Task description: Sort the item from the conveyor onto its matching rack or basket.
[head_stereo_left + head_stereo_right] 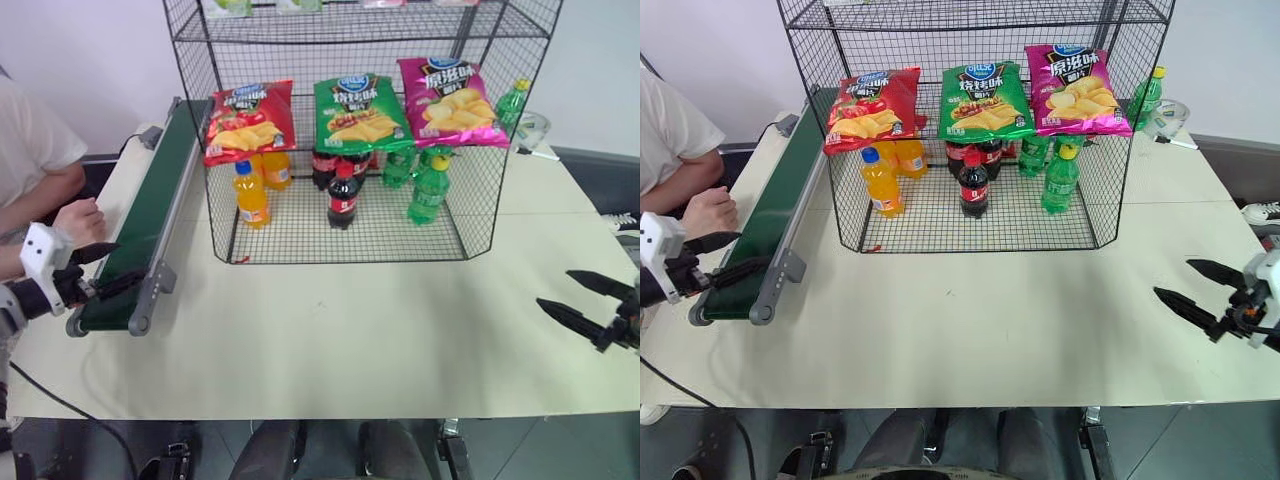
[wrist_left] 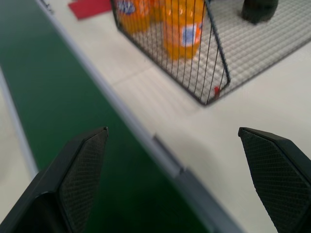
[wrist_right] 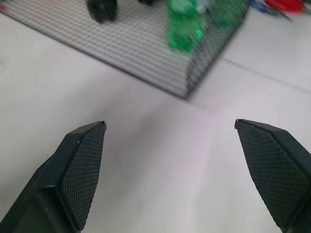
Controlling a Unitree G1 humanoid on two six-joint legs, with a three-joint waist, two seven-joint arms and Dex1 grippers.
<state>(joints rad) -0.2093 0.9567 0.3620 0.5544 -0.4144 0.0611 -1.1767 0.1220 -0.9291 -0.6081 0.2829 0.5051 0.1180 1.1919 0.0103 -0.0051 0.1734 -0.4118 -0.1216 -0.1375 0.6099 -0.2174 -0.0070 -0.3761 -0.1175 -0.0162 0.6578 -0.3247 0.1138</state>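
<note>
The wire rack (image 1: 480,215) is cut off by the upper edge of the head views, so its top shelves and the packets (image 1: 228,6) on them show as slivers only. The person (image 1: 35,160) at the left is cropped to a sleeve, forearm and hand. Small print on the chip bags is unreadable. The green bottle (image 3: 183,26) is blurred in the right wrist view.
</note>
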